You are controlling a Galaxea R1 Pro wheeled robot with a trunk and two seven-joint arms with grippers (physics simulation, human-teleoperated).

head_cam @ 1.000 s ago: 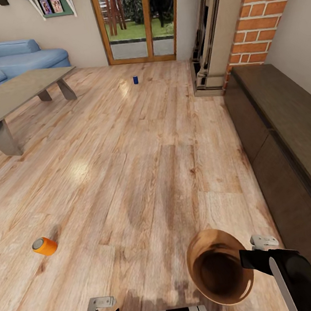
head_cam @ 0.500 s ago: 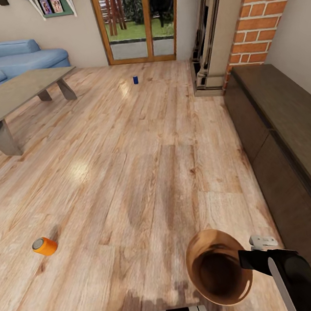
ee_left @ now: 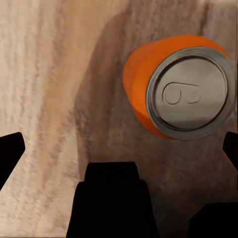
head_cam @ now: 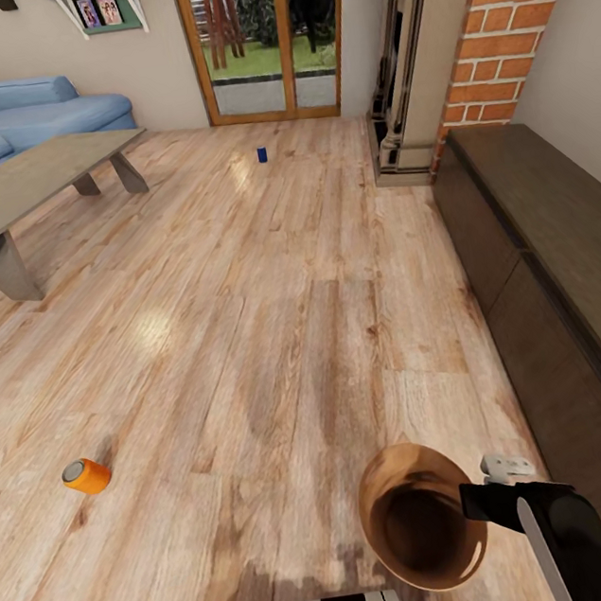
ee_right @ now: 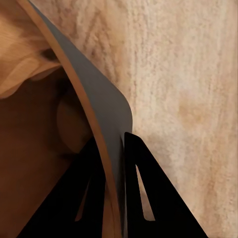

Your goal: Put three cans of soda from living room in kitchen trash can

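Under the left claw (ee_left: 119,144), whose fingers stand wide apart, an orange can (ee_left: 181,87) stands upright on the floor (head_cam: 275,323), its silver top facing up toward the wrist camera. A second orange can (head_cam: 86,476) stands upright off to the left, grey end pointing up, and a blue can (head_cam: 262,154) stands upright near the glass doors (head_cam: 264,38). The right claw (ee_right: 113,148) is clamped on the rim of the brown bin (head_cam: 416,513), mouth tilted up.

Bright, even daylight; soft wrist-view blur
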